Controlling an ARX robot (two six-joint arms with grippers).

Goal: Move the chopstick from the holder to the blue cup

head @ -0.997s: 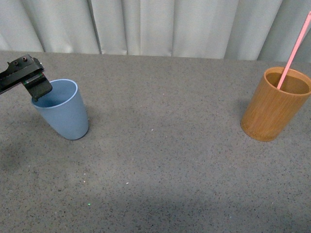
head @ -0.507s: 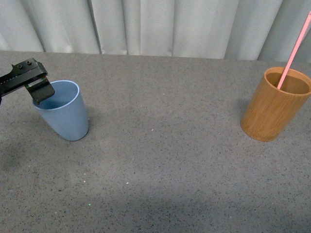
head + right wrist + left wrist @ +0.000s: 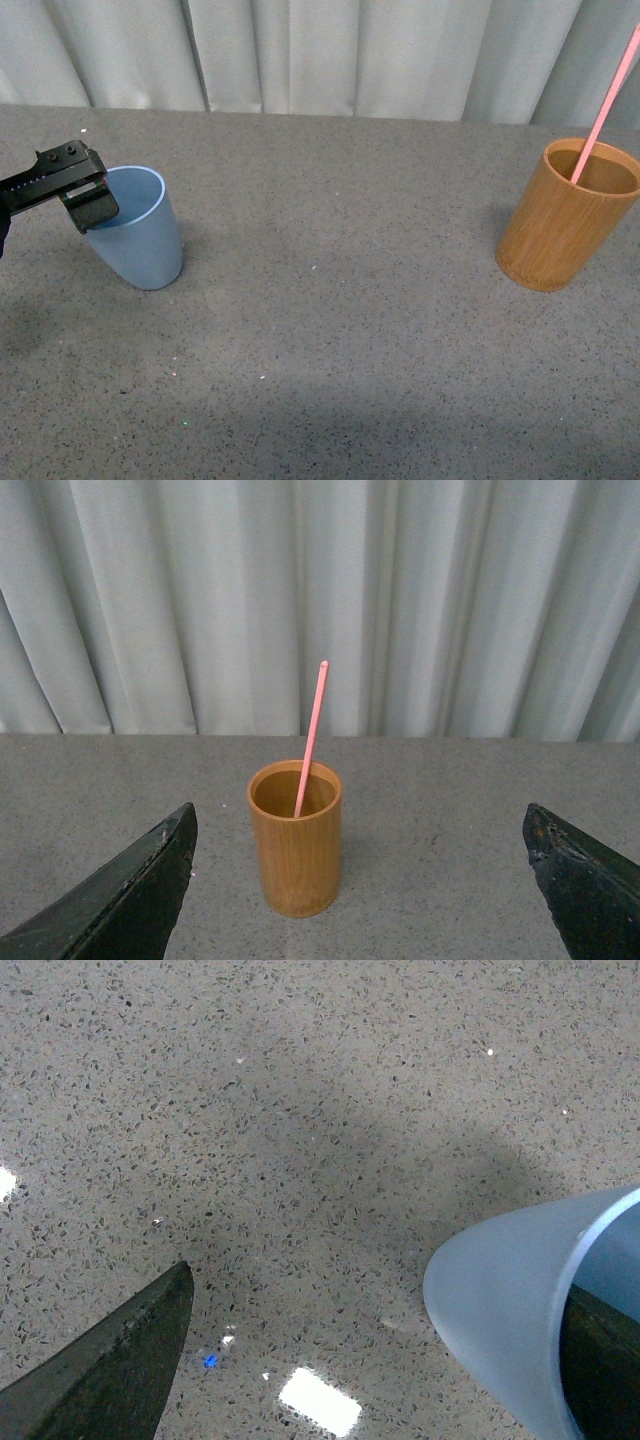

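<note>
Two cups on a grey speckled worktop [image 3: 340,330], well apart, pale curtain [image 3: 300,50] behind. Blue cup [image 3: 140,240] sits at the robot's left side, holder [image 3: 566,215] at the right. Chopstick [image 3: 605,100] stands in the holder, lower end inside, leaning against the rim, upper end sticking far above it and reaching the right edge of the front view. Left claw [image 3: 90,208] is at the blue cup's near-left rim. Left wrist view shows it spread: one finger [image 3: 600,1360] down inside the cup mouth against the wall, other finger [image 3: 110,1370] outside and clear of the cup, bare worktop between it and the cup wall. Nothing is pinched. The cup is flat on its base. Right claw [image 3: 360,815] shows only in its own wrist view: fingers spread wide, empty, facing the holder from some way back, not touching holder or chopstick. Inside of the blue cup looks empty where visible.
</note>
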